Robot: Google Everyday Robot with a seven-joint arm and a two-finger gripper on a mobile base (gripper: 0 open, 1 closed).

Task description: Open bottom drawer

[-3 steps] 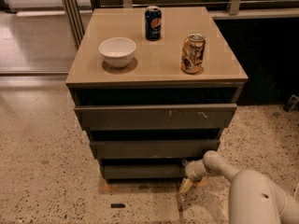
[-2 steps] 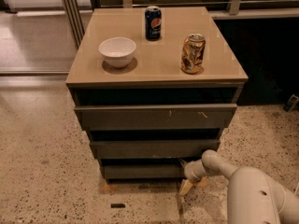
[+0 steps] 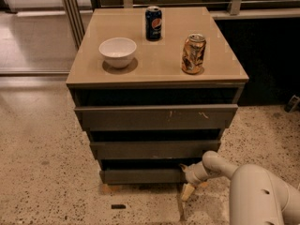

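The bottom drawer [image 3: 140, 176] is the lowest, narrowest dark grey-brown front of the three-drawer cabinet, a plain strip just above the floor. Above it sit the mid-width front [image 3: 154, 149] and the widest front [image 3: 154, 117] with white scratch marks. My gripper [image 3: 186, 185] is at the right end of the bottom drawer, low by the floor, on the white arm [image 3: 253, 191] coming from the lower right. A pale fingertip [image 3: 187, 191] points down toward the floor.
On the beige cabinet top [image 3: 225, 55] stand a white bowl [image 3: 117, 51], a dark blue soda can [image 3: 153, 23] and a gold can [image 3: 193, 53]. Speckled floor surrounds the cabinet, with a small dark object [image 3: 118, 206] lying in front. A dark wall is on the right.
The gripper and arm stay at the right end of the bottom drawer. The gripper has shifted slightly, and the bottom drawer has started to slide out.
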